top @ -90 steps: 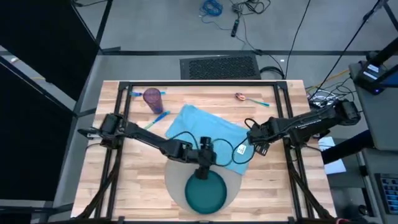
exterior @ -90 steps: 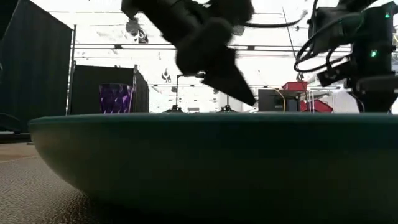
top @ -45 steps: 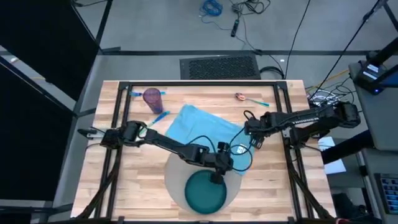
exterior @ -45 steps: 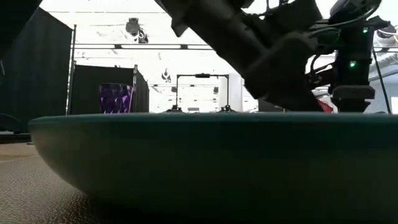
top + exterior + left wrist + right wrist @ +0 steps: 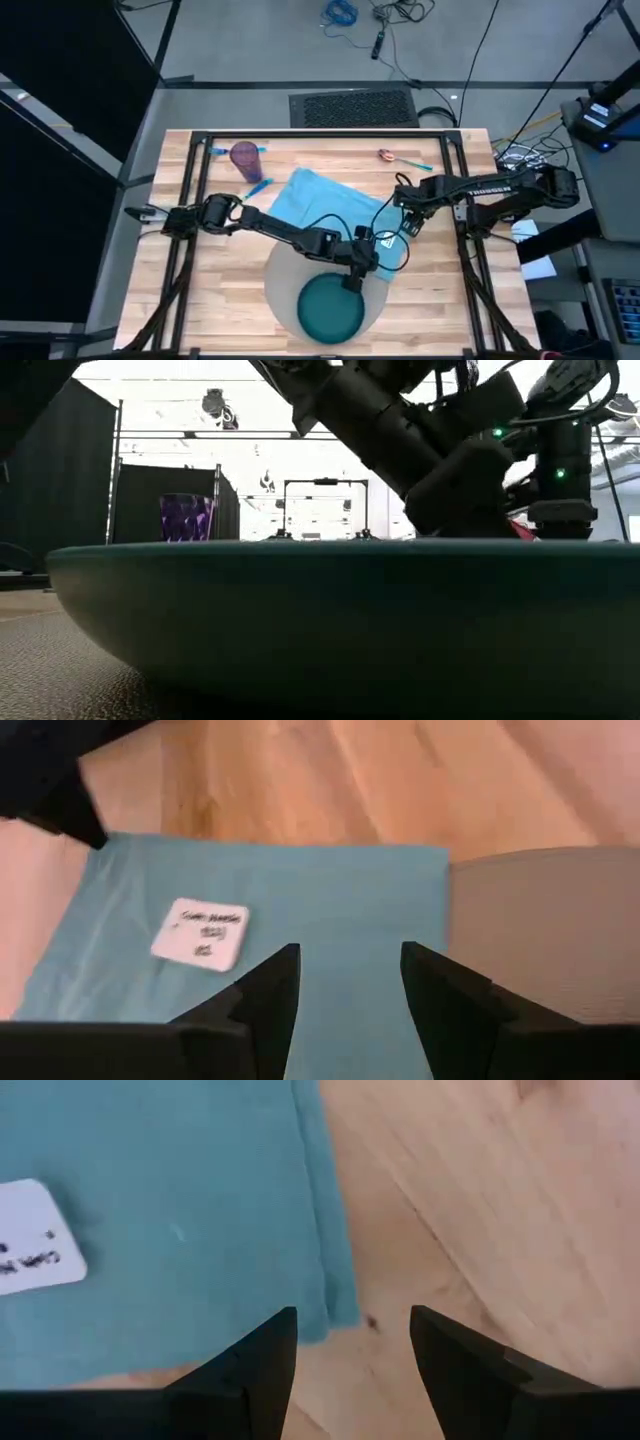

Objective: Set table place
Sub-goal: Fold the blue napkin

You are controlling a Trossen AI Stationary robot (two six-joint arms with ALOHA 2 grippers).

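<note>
A white tag [image 5: 200, 934] with unreadable writing is seen on the blue napkin [image 5: 330, 205] at frame centre. Both the left tool [image 5: 345, 982] and right tool [image 5: 350, 1352] are held parted and empty above the napkin's edge.

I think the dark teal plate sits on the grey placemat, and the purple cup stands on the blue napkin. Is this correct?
Not quite. The plate does sit on the grey placemat, but in the high view the purple cup stands on the bare wood of the table, apart from the blue napkin.
</note>
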